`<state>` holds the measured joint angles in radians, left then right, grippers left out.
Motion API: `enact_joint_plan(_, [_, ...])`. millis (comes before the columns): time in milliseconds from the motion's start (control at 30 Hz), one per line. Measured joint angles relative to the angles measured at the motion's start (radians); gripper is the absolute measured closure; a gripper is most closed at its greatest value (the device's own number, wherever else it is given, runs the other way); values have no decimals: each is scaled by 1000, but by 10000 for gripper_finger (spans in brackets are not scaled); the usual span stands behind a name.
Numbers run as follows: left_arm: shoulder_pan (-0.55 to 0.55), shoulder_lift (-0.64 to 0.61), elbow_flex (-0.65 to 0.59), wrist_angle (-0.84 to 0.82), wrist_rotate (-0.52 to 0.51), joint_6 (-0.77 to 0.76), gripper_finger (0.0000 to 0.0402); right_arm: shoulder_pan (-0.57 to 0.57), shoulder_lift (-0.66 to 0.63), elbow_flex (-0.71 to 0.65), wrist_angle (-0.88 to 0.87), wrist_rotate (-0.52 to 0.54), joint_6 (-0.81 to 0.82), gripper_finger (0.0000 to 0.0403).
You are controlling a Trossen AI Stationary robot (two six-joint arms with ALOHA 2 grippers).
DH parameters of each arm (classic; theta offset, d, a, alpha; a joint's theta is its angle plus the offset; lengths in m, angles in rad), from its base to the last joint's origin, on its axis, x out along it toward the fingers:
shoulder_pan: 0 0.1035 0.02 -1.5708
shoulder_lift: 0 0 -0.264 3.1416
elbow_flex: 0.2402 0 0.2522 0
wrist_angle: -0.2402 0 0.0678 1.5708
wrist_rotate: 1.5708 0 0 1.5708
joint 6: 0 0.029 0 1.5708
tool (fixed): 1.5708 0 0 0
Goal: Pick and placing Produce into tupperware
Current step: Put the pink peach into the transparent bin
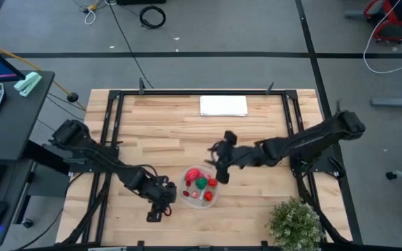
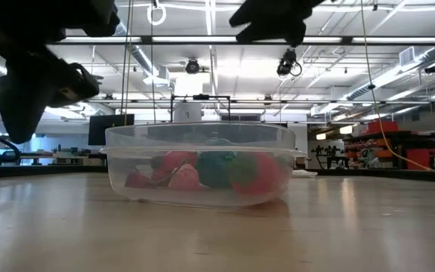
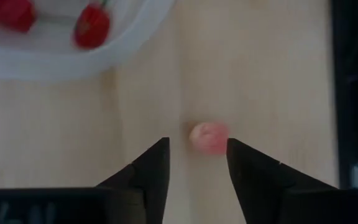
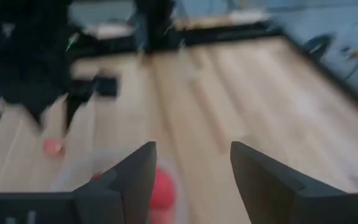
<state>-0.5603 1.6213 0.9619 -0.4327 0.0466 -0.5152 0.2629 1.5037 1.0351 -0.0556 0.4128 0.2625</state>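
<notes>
The clear round tupperware [image 1: 199, 188] [image 2: 200, 170] stands near the table's near edge. It holds several red and pink produce pieces and one green one [image 1: 201, 183]. One small pink piece [image 3: 208, 137] [image 4: 53, 147] lies on the bare wood just left of the container. My left gripper [image 1: 158, 204] [image 3: 197, 146] hovers open over this piece, a finger on each side, clear of it. My right gripper [image 1: 220, 167] [image 4: 192, 149] is open above the container's far right rim and holds nothing.
A flat white rectangle [image 1: 223, 105] lies by the far edge. A bushy green plant [image 1: 295, 223] fills the near right corner. Black frame rails [image 1: 110, 118] run along both sides of the table. Bare wood stretches between the container and the white rectangle.
</notes>
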Motion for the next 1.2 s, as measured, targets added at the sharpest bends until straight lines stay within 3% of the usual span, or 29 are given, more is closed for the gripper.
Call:
enact_joint_plan(333, [-53,30,0,88,-5,-194,205,-67,-160,0,-12,52,-70,187])
enact_joint_plan(667, [-94,111,0,78,-91,-377,222,-124,-173,0,21,51,-237,187])
enact_joint_plan(1033, [-94,127,0,100,-98,-443,232,-197,-174,0,37,51,-241,190])
enact_joint_plan(1200, [-93,127,0,101,-98,-448,266,-194,-174,0,35,49,-220,193])
